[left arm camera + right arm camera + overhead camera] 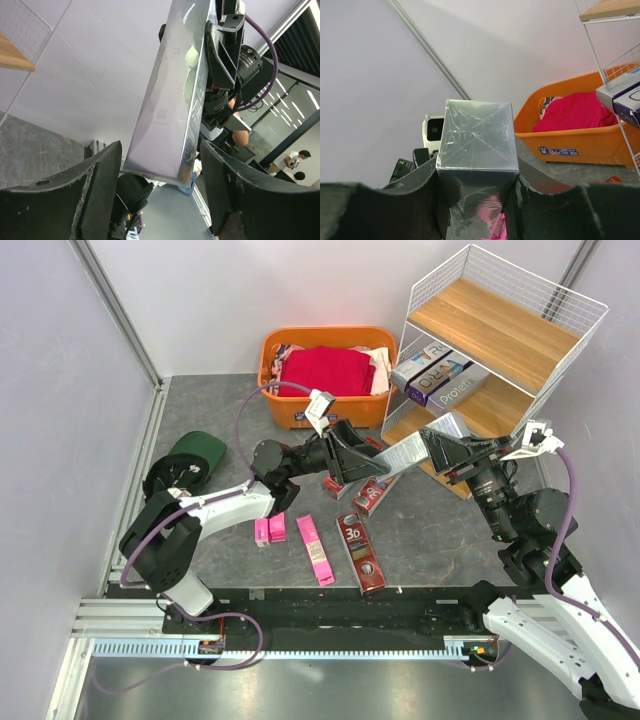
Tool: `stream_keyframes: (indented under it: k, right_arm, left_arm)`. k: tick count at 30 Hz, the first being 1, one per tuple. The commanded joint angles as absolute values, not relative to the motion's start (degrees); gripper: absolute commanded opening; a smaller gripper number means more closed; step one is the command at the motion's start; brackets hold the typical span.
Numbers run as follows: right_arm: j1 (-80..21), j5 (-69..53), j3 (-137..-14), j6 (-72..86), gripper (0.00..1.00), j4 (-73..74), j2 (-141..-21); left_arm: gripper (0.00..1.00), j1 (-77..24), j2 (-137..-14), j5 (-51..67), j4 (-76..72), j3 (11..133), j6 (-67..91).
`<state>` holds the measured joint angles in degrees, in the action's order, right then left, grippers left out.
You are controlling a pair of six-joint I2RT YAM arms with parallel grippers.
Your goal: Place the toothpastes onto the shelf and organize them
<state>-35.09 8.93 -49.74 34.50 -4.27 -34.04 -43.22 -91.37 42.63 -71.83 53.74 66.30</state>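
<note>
Top external view: near the arm bases, pink toothpastes [316, 548] and a dark red "3D" box [362, 552] lie loose on the tabletop [440, 530]. More dark red boxes [375, 490] lie just beyond them, under the grippers.
Held item: the silver-grey toothpaste [410, 452] hangs over those boxes, bridging both arms, its length running from 8 o'clock to 2 o'clock.
Right side: the right gripper [447, 447] is clamped on the 2 o'clock end. Its wrist view shows both fingers pressed against the box sides.
Left side: the left gripper [368, 465] has its jaws spread around the 8 o'clock end. Its wrist view shows a sliver of gap on each side, so I judge it is not gripping.
Far right: the shelf [500, 325] stands at 1 o'clock, with three shelved boxes [432, 372] on its middle board.
Far left: the orange basket [300, 410] sits at 11 o'clock.
Risk, drop: if the right gripper lets go before the left one closes, the box would likely fall onto the dark red boxes and scatter them.
Risk, twist: held at one end only, the long glossy box could pivot or slip in the fingers.
Risk, shelf: the boards slant, so a box set down askew may slide, knock the shelved boxes or catch the wire frame.
</note>
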Motion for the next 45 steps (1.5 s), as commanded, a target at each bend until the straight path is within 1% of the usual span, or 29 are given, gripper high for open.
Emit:
stream_keyframes:
  k: [1, 3, 4, 6, 7, 8, 10, 11, 13, 14, 15, 18, 19, 26, 30, 36, 45]
  right_arm:
    - [-35.2, 8.6, -50.4, 35.6, 0.08, -8.1, -33.8]
    - [-35.2, 9.1, -50.6, 35.2, 0.09, -7.8, -33.4]
    - [-35.2, 9.3, -50.6, 35.0, 0.1, -7.6, -33.4]
    - [-35.2, 10.2, -50.9, 34.8, 0.21, -7.0, -33.2]
    - [-35.2, 10.5, -51.0, 34.7, 0.27, -6.9, -33.3]
    - [-35.2, 11.2, -51.0, 34.6, 0.43, -6.7, -33.2]
    - [-35.2, 11.9, -51.3, 34.2, 0.57, -6.2, -33.3]
    - [-35.2, 12.2, -51.6, 33.5, 0.69, -5.8, -33.4]
    - [-35.2, 13.8, -52.9, 32.5, 0.76, -3.8, -33.7]
    - [-35.2, 14.2, -53.3, 32.1, 0.81, -3.3, -33.9]
    - [-35.2, 15.8, -53.7, 31.4, 0.83, -1.9, -34.0]
    - [-35.2, 19.1, -54.3, 30.4, 0.89, -0.3, -33.2]
    - [-35.2, 19.9, -54.3, 30.1, 0.94, -0.2, -32.8]
    - [-35.2, 23.8, -54.1, 27.8, 0.97, -0.3, -29.9]
    - [-35.2, 24.1, -54.8, 27.0, 0.98, 1.8, -29.4]
    - [-35.2, 24.4, -55.4, 26.0, 0.98, 3.1, -28.7]
    - [-35.2, 25.0, -55.8, 25.4, 0.98, 4.6, -28.1]
  left_arm:
    - [0.64, -44.1, -92.9, 44.2, -75.1, 57.3, 67.9]
    - [0.57, -44.1, -93.2, 44.0, -76.1, 57.2, 68.5]
    - [0.49, -44.1, -93.5, 44.1, -76.5, 57.2, 68.7]
    - [0.36, -44.1, -93.7, 44.4, -77.3, 57.1, 69.4]
    - [0.28, -44.0, -93.9, 44.2, -77.8, 57.0, 69.7]
    - [0.27, -43.9, -94.0, 43.9, -78.4, 56.8, 70.0]
    - [0.26, -43.9, -93.9, 43.7, -78.3, 56.3, 70.1]
    - [0.25, -43.6, -93.7, 43.2, -78.4, 55.6, 70.1]
    - [0.22, -43.2, -93.5, 42.5, -78.3, 54.5, 70.1]
    - [0.22, -42.8, -93.4, 42.0, -78.2, 53.4, 70.1]
    - [0.19, -42.5, -93.3, 41.8, -78.0, 52.9, 70.2]
    - [0.17, -41.7, -93.5, 41.0, -78.0, 50.7, 70.4]
    - [0.17, -41.5, -93.6, 40.7, -77.7, 49.8, 70.4]
    - [0.17, -41.2, -95.8, 38.3, -68.9, 50.3, 67.0]
    - [0.17, -41.4, -100.4, 37.4, -67.3, 53.3, 67.8]
    - [0.15, -42.3, -106.4, 35.6, -65.4, 62.2, 70.2]
    - [0.15, -44.9, -113.2, 33.5, -56.1, 74.8, 68.7]
